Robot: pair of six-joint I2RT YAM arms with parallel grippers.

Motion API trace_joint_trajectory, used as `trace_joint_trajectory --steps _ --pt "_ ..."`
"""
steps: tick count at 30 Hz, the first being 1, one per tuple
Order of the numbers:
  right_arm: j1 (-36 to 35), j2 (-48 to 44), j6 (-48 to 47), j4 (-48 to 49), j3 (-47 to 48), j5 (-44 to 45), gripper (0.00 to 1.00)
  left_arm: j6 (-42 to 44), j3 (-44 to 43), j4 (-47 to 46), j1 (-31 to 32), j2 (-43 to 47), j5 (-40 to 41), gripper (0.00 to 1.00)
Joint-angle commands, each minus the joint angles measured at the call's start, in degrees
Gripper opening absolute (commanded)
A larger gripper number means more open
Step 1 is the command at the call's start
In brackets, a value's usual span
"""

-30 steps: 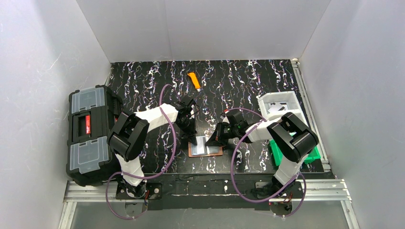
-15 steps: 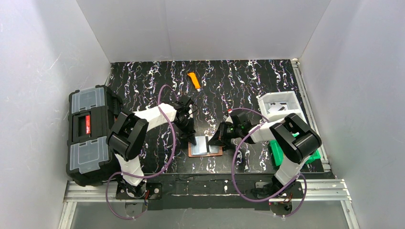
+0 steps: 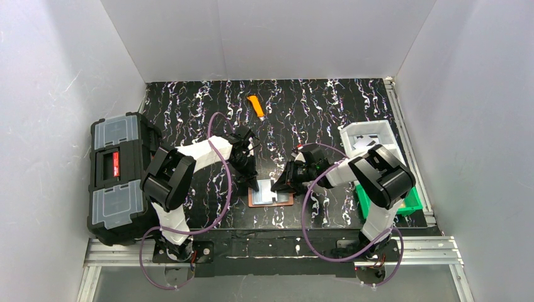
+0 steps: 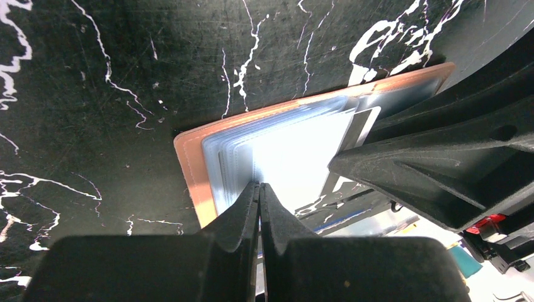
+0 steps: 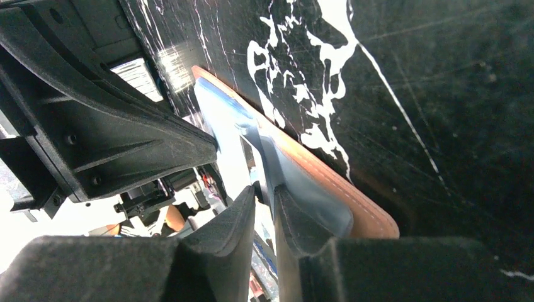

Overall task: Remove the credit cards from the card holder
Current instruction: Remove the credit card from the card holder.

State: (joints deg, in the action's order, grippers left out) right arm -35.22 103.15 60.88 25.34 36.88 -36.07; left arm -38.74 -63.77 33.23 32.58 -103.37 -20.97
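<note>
The card holder [image 3: 272, 199] lies open on the black marbled table, its brown cover [image 4: 192, 170] under a stack of clear sleeves [image 4: 283, 145]. My left gripper [image 3: 255, 185] stands at its left edge, and in the left wrist view it [image 4: 259, 185] is shut on a thin sleeve leaf. My right gripper [image 3: 279, 187] is at the right side. In the right wrist view it [image 5: 264, 189] is slightly open around the edge of a white card [image 5: 252, 148] with a black stripe, which pokes out of the sleeves [image 4: 367, 119]. The orange-tan card is hidden.
A big black toolbox [image 3: 119, 176] sits at the left edge. An orange utility knife [image 3: 255, 106] lies at the back. A white bin [image 3: 368, 139] and a green bin [image 3: 412, 202] stand on the right, behind my right arm.
Both grippers stay at the card holder. The right arm has shifted slightly; the holder has barely moved.
</note>
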Motion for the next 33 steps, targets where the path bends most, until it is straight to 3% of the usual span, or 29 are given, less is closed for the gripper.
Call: trace_joint_trajectory --steps 1,5,6,7,17,33 --pt "-0.19 1.85 0.26 1.58 0.97 -0.13 0.26 2.03 2.63 2.43 -0.23 -3.3 7.57 0.0" --pt "-0.2 1.41 -0.02 1.18 0.93 0.14 0.23 1.64 2.86 2.45 -0.24 -3.2 8.02 0.0" --pt "-0.2 1.13 -0.2 0.68 0.87 0.5 0.18 1.49 2.96 2.44 -0.23 -3.09 8.17 0.0" --pt "-0.07 -0.39 -1.22 -1.58 0.23 2.22 0.01 1.33 2.94 2.67 -0.26 -2.6 8.91 0.0" --pt "2.22 -12.48 -6.81 -11.38 -5.67 11.4 0.01 1.42 2.94 4.12 -0.31 -1.65 11.49 0.0" --pt "2.44 -26.17 -11.2 -29.17 0.34 16.86 0.01 3.35 -1.18 5.58 -0.28 1.58 8.91 0.0"
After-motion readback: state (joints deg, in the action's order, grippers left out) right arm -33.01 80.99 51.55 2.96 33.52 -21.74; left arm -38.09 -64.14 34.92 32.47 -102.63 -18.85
